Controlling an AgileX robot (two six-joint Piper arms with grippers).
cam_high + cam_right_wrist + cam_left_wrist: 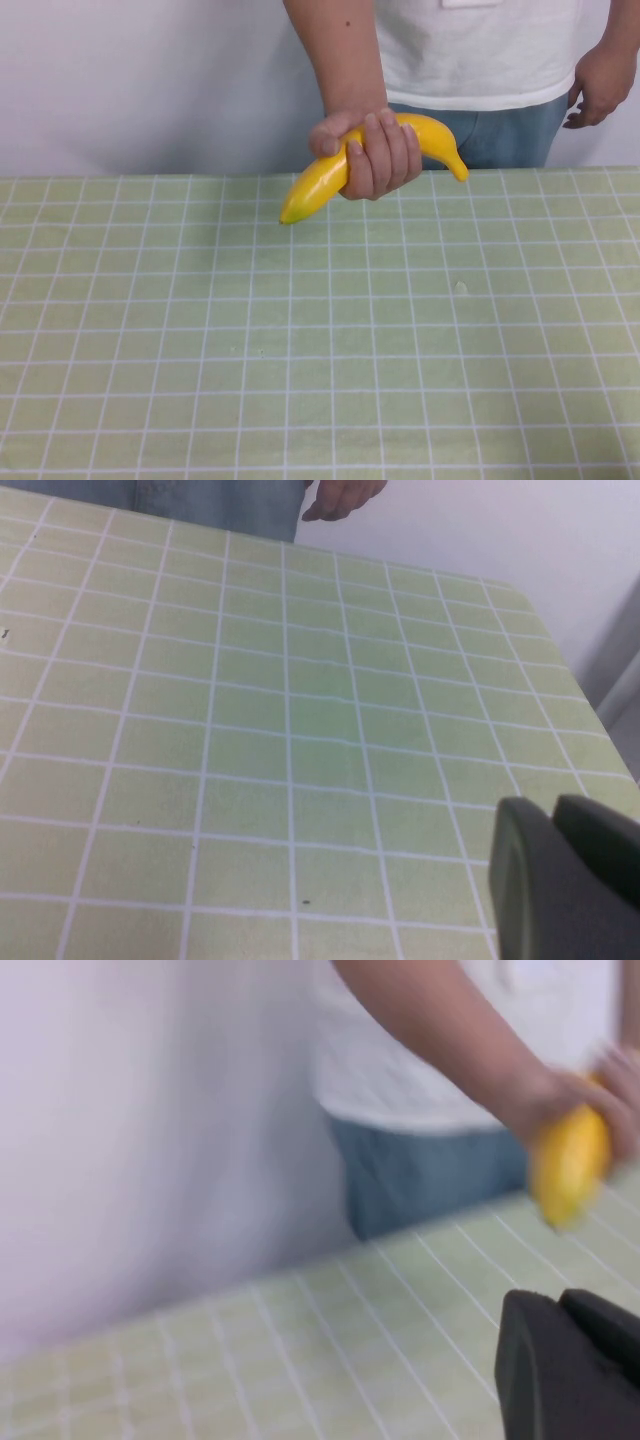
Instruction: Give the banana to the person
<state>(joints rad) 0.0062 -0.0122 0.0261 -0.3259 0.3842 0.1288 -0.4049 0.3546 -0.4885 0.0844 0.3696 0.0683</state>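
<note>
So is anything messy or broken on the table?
Nothing stands out. The person's hand holds the banana whole, above the checked cloth, which lies flat. The left gripper and right gripper show only in their wrist views.

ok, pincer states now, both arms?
Left pincer: over the table near the person, closed and empty.
Right pincer: over bare table, closed and empty.

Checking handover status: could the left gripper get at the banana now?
Probably not: the person's hand is wrapped around the banana above the table's far edge. Left gripper and right gripper sit back.
</note>
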